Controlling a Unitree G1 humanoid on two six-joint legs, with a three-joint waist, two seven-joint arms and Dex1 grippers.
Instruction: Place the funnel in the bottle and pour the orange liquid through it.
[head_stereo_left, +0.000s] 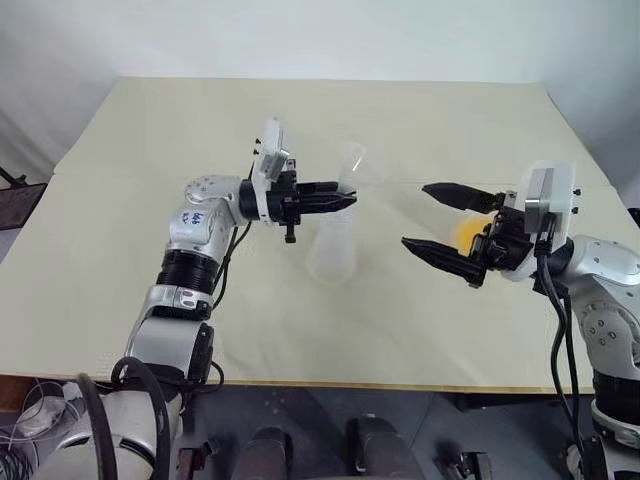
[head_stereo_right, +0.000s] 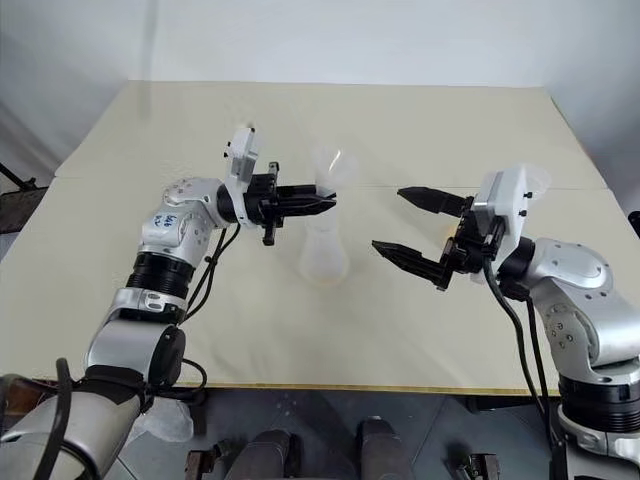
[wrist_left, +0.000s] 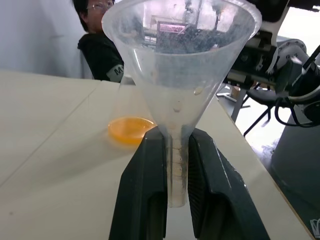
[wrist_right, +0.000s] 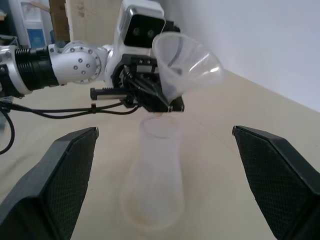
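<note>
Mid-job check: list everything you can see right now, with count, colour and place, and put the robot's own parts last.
funnel: one, clear, held by its spout in the left hand, tilted, just above the mouth of the bottle and not yet in it.
bottle: one, clear and frosted, upright on the table between the two hands.
orange liquid: one small amount, yellow-orange, in a tall clear container on the table, close to the right hand.
table: one, cream top.
person: one, dark top, seated beyond the table's far edge, seen in the left wrist view.
left hand: black fingers shut on the funnel's spout.
right hand: black fingers wide open, holding nothing, pointing toward the bottle.
</note>
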